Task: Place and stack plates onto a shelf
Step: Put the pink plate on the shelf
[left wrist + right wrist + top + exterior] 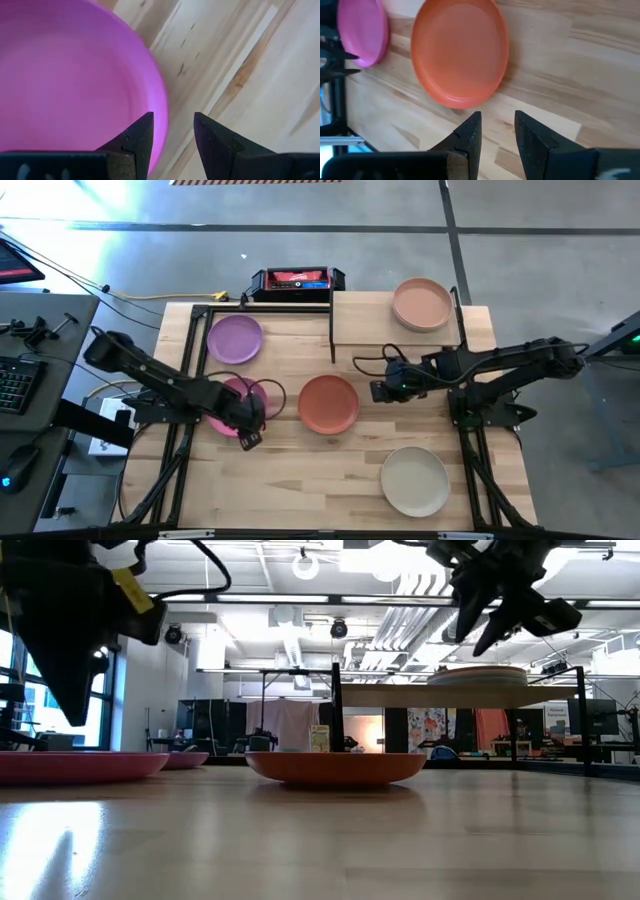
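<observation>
Step in hand: pick-up of pink plate [228,406] from counter [320,480]; left hand [172,131] released, fingers straddling its rim. Right hand [496,131] released, hovering near terracotta plate [328,403]. Next, by judgement: clench on rim, lift, carry to shelf [365,320] holding peach plate [422,304].

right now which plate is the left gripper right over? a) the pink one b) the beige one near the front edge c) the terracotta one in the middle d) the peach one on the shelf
a: in the left wrist view the left gripper has its open fingers straddling the rim of the pink plate, and the high view shows that arm reaching over the same plate.
</observation>
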